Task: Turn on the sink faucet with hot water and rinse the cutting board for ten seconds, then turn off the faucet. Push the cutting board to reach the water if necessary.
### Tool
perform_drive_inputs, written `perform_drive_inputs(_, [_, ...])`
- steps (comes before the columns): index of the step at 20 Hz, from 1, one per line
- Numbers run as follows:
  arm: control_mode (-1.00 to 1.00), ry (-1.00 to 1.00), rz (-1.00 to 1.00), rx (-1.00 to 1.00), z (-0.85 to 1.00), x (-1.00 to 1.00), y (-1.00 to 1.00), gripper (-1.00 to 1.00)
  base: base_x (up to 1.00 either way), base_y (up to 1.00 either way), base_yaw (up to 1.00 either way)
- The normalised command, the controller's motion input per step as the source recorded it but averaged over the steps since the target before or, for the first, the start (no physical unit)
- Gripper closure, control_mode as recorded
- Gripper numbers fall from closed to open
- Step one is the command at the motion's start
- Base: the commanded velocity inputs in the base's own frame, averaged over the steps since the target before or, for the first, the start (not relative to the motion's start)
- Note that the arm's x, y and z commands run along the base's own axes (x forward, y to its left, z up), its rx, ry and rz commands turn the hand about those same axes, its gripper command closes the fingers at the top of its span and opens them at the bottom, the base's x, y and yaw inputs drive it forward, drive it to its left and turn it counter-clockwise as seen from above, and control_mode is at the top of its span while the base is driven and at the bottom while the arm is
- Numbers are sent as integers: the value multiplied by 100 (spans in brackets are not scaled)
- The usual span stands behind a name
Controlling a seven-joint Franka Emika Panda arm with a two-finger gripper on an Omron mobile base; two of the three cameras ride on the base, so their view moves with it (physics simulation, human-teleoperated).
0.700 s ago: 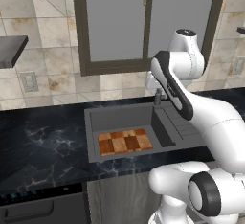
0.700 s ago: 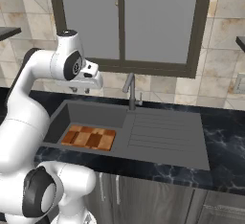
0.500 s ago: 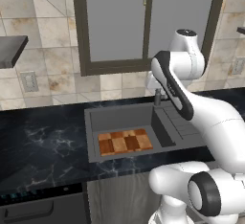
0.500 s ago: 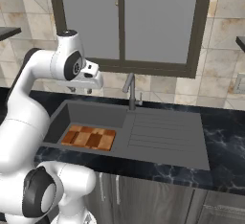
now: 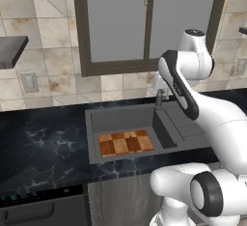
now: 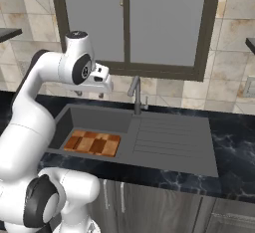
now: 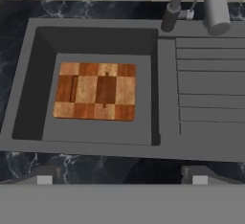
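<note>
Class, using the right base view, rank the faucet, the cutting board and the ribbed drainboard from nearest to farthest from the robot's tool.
1. Slim grey metal faucet: just right of the open tool.
2. Checkered wooden cutting board: below it, in the basin.
3. Dark grey ribbed drainboard: farthest right.

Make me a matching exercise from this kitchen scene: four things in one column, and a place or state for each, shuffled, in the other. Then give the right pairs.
Things:
1. cutting board
2. sink faucet
3. gripper
4. ribbed drainboard

Places or states:
A. open, up in the air above the basin's front edge
B. upright at the sink's back rim, no water running
C. lying flat on the basin floor
D. beside the basin, on the side away from the arm

Right pairs: 1-C, 2-B, 3-A, 4-D
</note>
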Motion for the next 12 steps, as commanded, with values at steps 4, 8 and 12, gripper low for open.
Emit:
perform_drive_inputs(4, [-100,0,0,0,0,2,-46,-100,0,0,0])
perform_drive_inputs(8, [-100,0,0,0,0,6,-37,-100,0,0,0])
perform_drive_inputs(12, [-100,0,0,0,5,8,-32,-100,0,0,0])
